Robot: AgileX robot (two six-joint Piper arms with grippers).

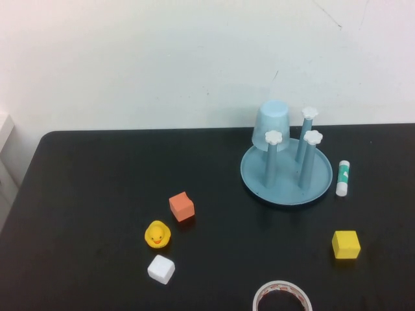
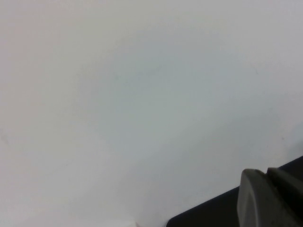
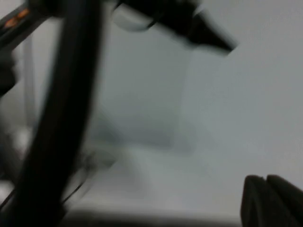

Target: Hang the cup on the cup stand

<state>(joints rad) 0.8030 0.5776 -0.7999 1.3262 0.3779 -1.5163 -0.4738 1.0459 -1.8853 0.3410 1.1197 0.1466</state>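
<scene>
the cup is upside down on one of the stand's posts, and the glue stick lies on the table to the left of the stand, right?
One detail is off. The high view shows the glue stick lying right of the cup stand, not left. The cup does sit inverted over a back post. Neither arm appears there; left gripper and right gripper are shut, away from the table.

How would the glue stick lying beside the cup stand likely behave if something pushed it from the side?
The glue stick lies flat on the table beside the cup stand; being round, it would probably roll. It looks small, so likely light. Its smooth casing may slip in a pinch. Neither the left gripper nor the right gripper is near it.
</scene>
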